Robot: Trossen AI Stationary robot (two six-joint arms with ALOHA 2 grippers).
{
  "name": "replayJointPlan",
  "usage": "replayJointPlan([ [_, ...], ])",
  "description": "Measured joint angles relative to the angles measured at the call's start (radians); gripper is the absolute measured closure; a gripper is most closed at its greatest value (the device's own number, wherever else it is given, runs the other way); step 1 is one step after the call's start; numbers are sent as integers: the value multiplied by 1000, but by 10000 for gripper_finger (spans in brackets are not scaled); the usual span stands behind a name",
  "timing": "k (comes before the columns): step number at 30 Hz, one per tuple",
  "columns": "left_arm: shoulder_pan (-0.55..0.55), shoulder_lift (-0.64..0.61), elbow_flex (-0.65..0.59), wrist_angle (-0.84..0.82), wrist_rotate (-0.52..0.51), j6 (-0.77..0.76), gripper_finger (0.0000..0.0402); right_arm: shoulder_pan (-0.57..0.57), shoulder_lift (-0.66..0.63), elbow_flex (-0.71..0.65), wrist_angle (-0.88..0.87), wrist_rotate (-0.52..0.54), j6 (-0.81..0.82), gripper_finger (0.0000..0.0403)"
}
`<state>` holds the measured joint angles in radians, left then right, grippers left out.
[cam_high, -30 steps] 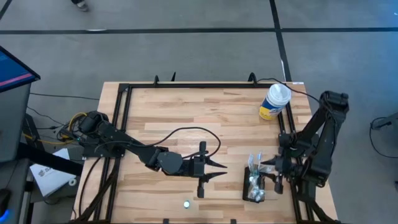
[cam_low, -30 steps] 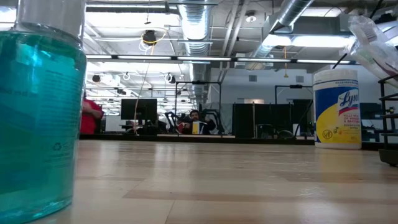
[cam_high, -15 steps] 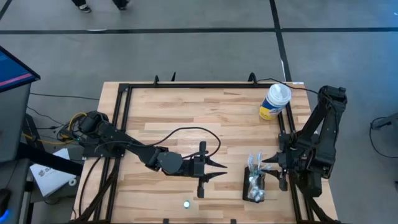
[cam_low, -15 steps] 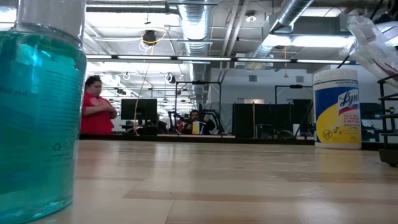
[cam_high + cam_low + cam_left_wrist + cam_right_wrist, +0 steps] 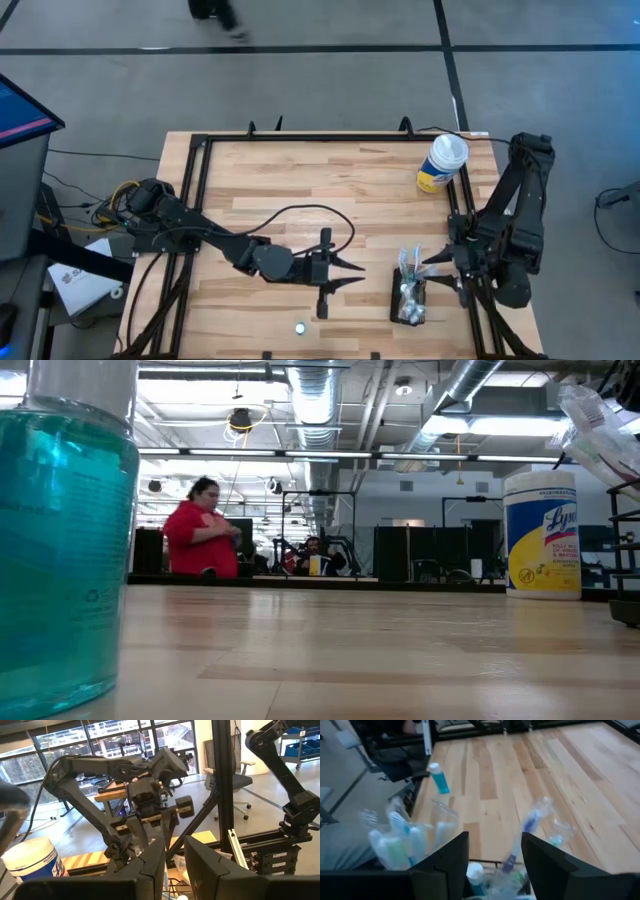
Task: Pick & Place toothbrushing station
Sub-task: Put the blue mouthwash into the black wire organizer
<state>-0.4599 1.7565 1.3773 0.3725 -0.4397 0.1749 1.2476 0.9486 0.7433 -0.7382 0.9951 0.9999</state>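
The toothbrushing station [image 5: 410, 298], a small black box holding toothbrushes in clear wraps [image 5: 395, 842], stands on the table near its right front corner. My right gripper [image 5: 432, 268] hovers open just above the station's right side. Its fingers [image 5: 445, 865] slant down over the wrapped brushes and touch nothing. My left gripper [image 5: 360, 275] hangs level over the middle of the table, pointing at the station. It is open by a narrow gap [image 5: 174, 860] with nothing in it.
A yellow-and-blue wipes canister [image 5: 440, 163] stands at the far right. A small teal bottle [image 5: 300, 327] stands by the near edge, close to the low camera [image 5: 60, 550]. Black frame rails [image 5: 195, 200] run along the table's sides. A person walks in the room behind [image 5: 205, 540].
My right gripper has risen from the station and tipped, staying open. The station has kept its place. A person has walked across the room behind the table.
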Motion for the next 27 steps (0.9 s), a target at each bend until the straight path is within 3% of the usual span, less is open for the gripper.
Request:
replayJointPlan([
  [5, -11, 0, 0, -32, 9, 0, 335, -1, -49, 0, 69, 1, -108, 232],
  [15, -27, 0, 0, -169, 176, -88, 335, -32, -115, 0, 238, 29, -347, 232],
  [23, -81, 0, 0, -323, 184, -208, 335, -55, -117, 0, 291, 25, -433, 232],
  [27, -132, 0, -32, -312, 161, -244, 335, -55, -117, 0, 291, 24, -432, 232],
])
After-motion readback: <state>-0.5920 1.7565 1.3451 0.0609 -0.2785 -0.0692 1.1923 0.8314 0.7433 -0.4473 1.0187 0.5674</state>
